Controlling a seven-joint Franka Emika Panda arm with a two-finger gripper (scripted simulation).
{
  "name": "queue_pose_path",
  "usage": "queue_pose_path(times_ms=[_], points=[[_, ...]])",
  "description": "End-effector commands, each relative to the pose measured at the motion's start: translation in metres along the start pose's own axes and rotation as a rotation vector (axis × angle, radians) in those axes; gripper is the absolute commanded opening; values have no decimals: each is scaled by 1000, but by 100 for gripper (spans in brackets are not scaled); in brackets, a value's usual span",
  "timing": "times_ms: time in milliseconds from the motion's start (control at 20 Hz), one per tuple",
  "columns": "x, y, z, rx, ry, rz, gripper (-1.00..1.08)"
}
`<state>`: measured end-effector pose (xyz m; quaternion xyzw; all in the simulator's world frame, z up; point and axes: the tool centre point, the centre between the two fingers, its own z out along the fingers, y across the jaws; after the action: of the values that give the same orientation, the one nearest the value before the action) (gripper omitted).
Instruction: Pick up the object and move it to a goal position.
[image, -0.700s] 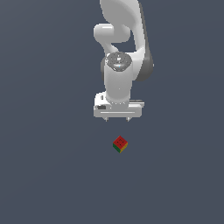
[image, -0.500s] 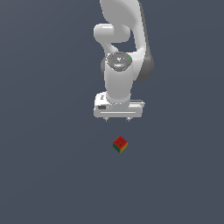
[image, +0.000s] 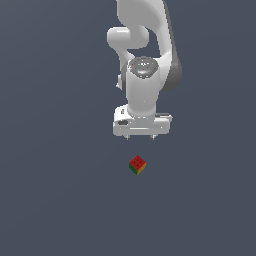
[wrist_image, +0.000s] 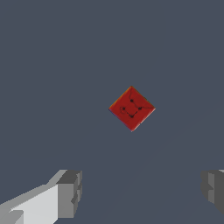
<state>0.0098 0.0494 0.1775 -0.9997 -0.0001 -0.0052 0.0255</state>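
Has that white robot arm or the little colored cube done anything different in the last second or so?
The arm visibly shifted a little. The gripper hangs above the cube much as before, though shifted a touch, with its fingers spread wide and nothing between them. The cube lies in the same spot on the gray floor, red dotted face up, untouched. Nothing was taken hold of or let go.
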Motion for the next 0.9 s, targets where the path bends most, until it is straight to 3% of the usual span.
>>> queue_pose_path(times_ms=[0,450,850], points=[[0,1,1,0,-1,3,100],[6,2,9,-2,-2,87,100],[18,4,27,-8,-4,251,100]])
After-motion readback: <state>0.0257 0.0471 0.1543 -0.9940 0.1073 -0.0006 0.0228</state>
